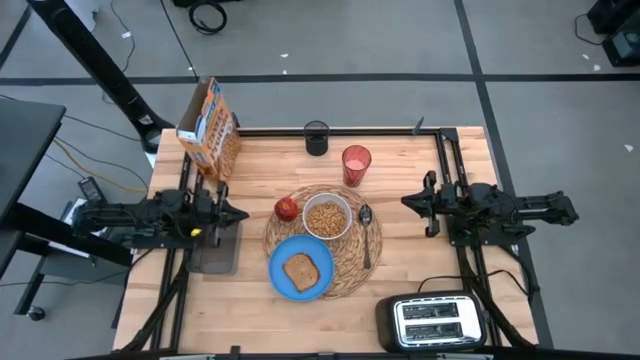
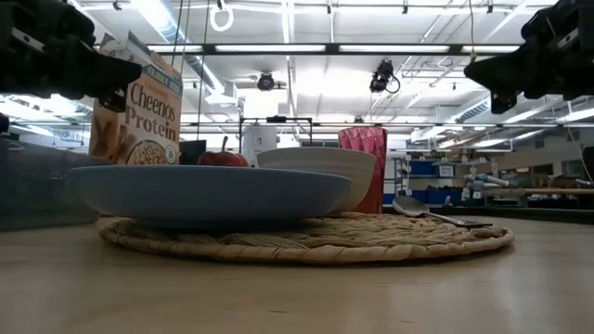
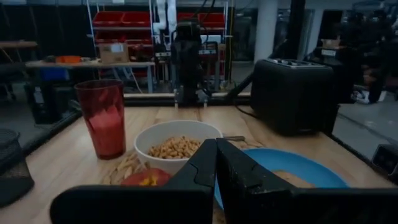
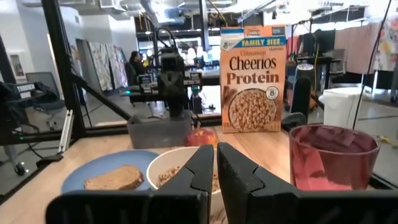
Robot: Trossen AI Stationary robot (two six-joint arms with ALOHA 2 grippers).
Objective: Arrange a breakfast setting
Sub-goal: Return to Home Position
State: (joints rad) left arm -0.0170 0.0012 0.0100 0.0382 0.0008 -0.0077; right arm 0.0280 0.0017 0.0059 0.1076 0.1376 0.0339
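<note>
From above, the left hand [image 1: 238,213] hangs over the left side of the counter [image 1: 410,268], above a grey tray [image 1: 215,256], its fingers drawn to a narrow point and holding nothing. The right hand [image 1: 408,203] faces it from the right side, just as narrow and just as empty. Between them lies the woven placemat [image 1: 372,262]. The white bowl [image 1: 345,228] of cereal sits at its middle, the red apple [image 1: 287,208] just left of it and the spoon [image 1: 366,235] just right. The blue plate [image 1: 280,285] carries the toast slice [image 1: 301,270] at the mat's lower left in the picture. The red cup [image 1: 356,163] stands just off the mat's far edge, near a black cup [image 1: 316,138]. A cereal box [image 1: 210,128] and a toaster [image 1: 433,321] take opposite corners. At counter level, both hands hover high, well above the setting. Through the left wrist, the fingers meet with no gap; through the right wrist, barely a slit shows.
</note>
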